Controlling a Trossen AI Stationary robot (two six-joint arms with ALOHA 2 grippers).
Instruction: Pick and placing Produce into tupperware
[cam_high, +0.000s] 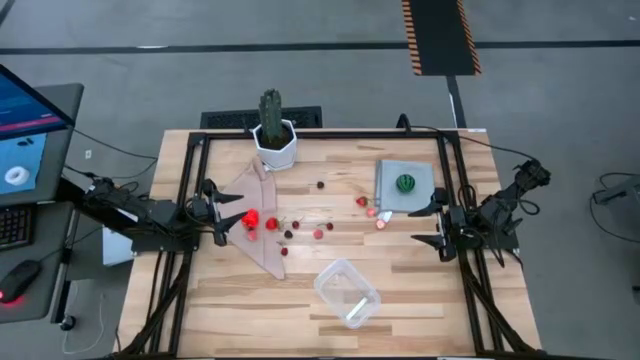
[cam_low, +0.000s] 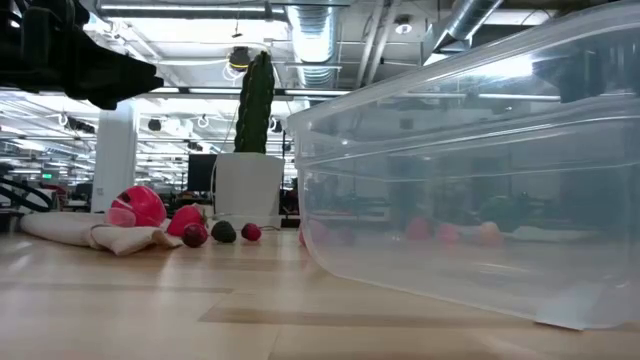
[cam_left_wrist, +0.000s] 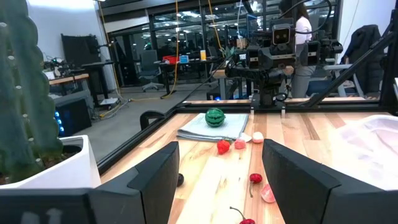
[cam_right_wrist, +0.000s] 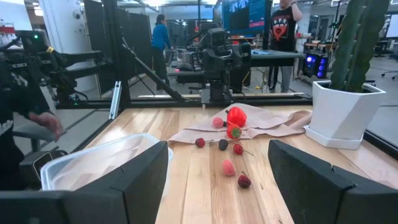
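Note:
Small toy produce lies scattered on the wooden table: red pieces (cam_high: 250, 219) on a beige cloth (cam_high: 262, 235), cherries and berries (cam_high: 320, 232) mid-table, and strawberry-like pieces (cam_high: 361, 201). A green striped ball (cam_high: 406, 183) sits on a grey mat (cam_high: 388, 188). The clear tupperware (cam_high: 347, 292) stands empty near the table's front edge; it also fills the low view (cam_low: 470, 170). My left gripper (cam_high: 215, 215) is open and empty at the table's left, beside the cloth. My right gripper (cam_high: 435, 222) is open and empty at the table's right, beside the mat.
A tall green cactus in a white pot (cam_high: 272, 135) stands at the far edge, behind the cloth. Black frame rails (cam_high: 190, 200) run along the table's left and right sides. Bare wood lies between the tupperware and the produce. People show in the room beyond the table (cam_right_wrist: 160, 34).

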